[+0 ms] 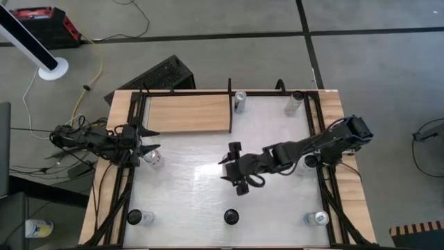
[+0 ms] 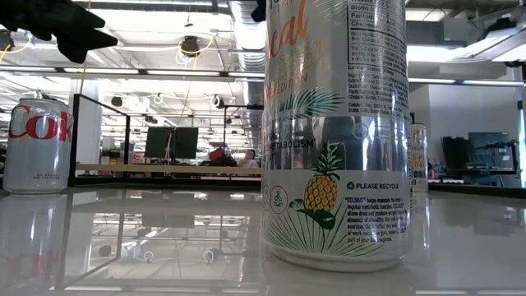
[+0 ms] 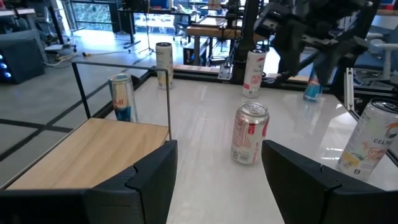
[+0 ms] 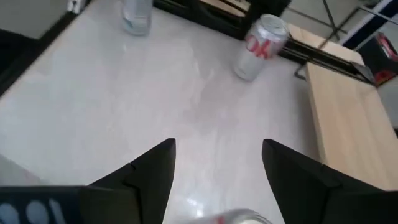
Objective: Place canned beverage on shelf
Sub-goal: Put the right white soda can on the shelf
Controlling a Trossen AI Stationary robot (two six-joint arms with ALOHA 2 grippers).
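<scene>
The wood-grain shelf (image 1: pixel 187 113) lies at the table's far left, edged by black rails, and shows in the left wrist view (image 3: pixel 87 152) and the right wrist view (image 4: pixel 348 118). A silver-and-red Coke can (image 1: pixel 152 158) stands upright on the white table just off the shelf's near left corner. My left gripper (image 1: pixel 150 141) is open and empty right beside it; in the left wrist view another can (image 3: pixel 250 132) stands ahead of the open fingers (image 3: pixel 217 168). My right gripper (image 1: pixel 232 168) is open and empty over the table's middle, facing the Coke can (image 4: pixel 261 46).
Several other cans stand upright: two at the far edge (image 1: pixel 239 101) (image 1: pixel 295 103), three along the near edge (image 1: pixel 135 217) (image 1: pixel 231 217) (image 1: pixel 317 218), one by the right arm (image 1: pixel 309 161), one by the right gripper. The pineapple-print can (image 2: pixel 337 131) fills the low view. Bare table lies between the grippers.
</scene>
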